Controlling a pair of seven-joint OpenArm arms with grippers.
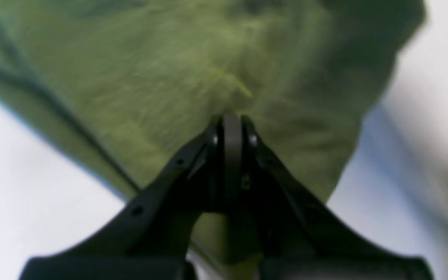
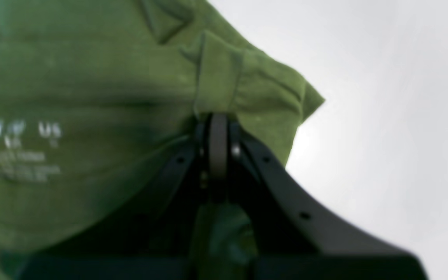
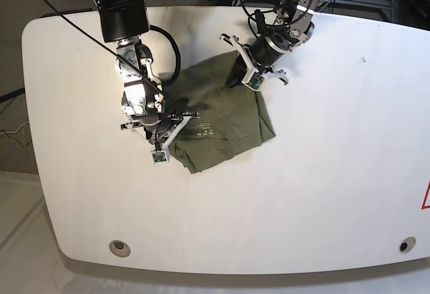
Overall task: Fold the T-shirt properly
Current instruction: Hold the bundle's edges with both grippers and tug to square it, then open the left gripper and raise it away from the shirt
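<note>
Bright, even overhead light is washing the white table point(image 3: 322, 173) with faint glare. Both wrist views are blurring heavily; the base view is staying sharp.

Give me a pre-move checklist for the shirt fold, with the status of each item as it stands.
1. Left gripper shut on the T-shirt: ok, cloth bunches at the tips.
2. Right gripper shut on the T-shirt: ok, a fold of fabric is pinched.
3. Printed label showing: ok, it faces up near the right gripper.
4. Shirt lying flat: not ok, it is crumpled and partly doubled over.
5. Shirt fully over the table: ok, well inside the edges.
6. How many layers each gripper holds: cannot tell, wrist views are blurred.
</note>
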